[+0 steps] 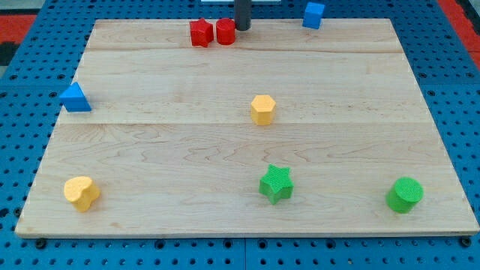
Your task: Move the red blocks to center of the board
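Two red blocks sit side by side near the board's top edge: a red star (pixel 200 33) on the left and a red cylinder (pixel 225 31) touching it on the right. My tip (pixel 243 28) is just to the right of the red cylinder, close to or touching it. The wooden board (pixel 187 150) fills most of the view.
A blue cube (pixel 313 14) lies at the top edge, right of my tip. A blue triangle (pixel 75 97) is at the left edge. A yellow hexagon (pixel 262 109) is near the centre. A yellow heart (pixel 81 193), green star (pixel 276 184) and green cylinder (pixel 405 195) line the bottom.
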You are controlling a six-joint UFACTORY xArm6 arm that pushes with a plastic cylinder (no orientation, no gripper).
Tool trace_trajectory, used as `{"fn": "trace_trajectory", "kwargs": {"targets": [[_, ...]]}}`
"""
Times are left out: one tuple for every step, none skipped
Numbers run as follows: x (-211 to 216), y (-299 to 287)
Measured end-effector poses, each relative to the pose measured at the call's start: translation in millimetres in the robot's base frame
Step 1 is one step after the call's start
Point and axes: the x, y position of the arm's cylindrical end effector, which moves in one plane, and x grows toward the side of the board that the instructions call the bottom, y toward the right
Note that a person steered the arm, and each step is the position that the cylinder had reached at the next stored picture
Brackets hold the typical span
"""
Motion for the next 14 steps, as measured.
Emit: {"fn": "trace_trajectory", "kwargs": {"targets": [[-14, -19], [29, -36], [40, -43], [0, -26], [-13, -19], [-9, -50], [-9, -89], [16, -104], [15, -111], [15, -111], [15, -111], [10, -135], [9, -130], [7, -92]]}}
